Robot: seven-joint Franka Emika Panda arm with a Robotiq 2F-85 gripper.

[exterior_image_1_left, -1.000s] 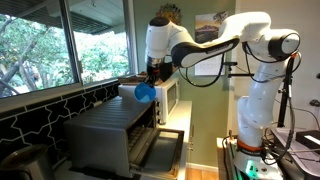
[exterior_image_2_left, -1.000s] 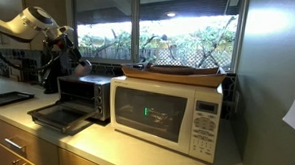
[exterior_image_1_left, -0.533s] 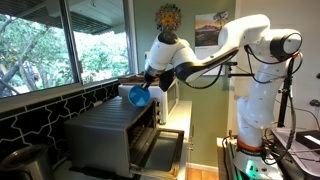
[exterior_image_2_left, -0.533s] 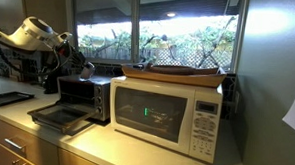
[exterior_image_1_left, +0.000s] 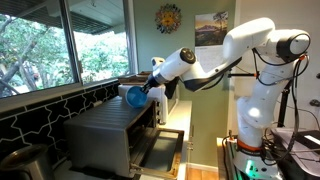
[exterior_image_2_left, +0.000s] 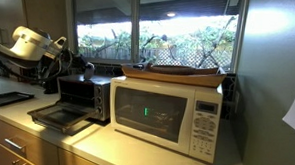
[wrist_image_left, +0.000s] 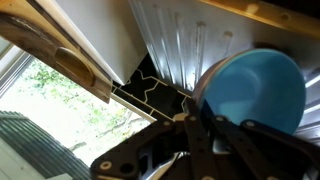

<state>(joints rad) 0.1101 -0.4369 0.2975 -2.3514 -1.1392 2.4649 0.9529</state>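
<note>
Lowered gripper [exterior_image_1_left: 149, 89] pinching blue bowl [exterior_image_1_left: 135, 95] above toaster oven [exterior_image_1_left: 105, 130], microwave [exterior_image_2_left: 171, 114] beside, window [exterior_image_1_left: 40, 50] behind

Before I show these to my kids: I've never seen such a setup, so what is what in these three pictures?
A white robot arm stands beside a counter. Two pictures come from cameras in the room, the third from a camera on the arm's wrist. On the counter sit a toaster oven with its door open and a microwave. The gripper is shut on the rim of a blue bowl, holding it over the toaster oven's top.
</note>
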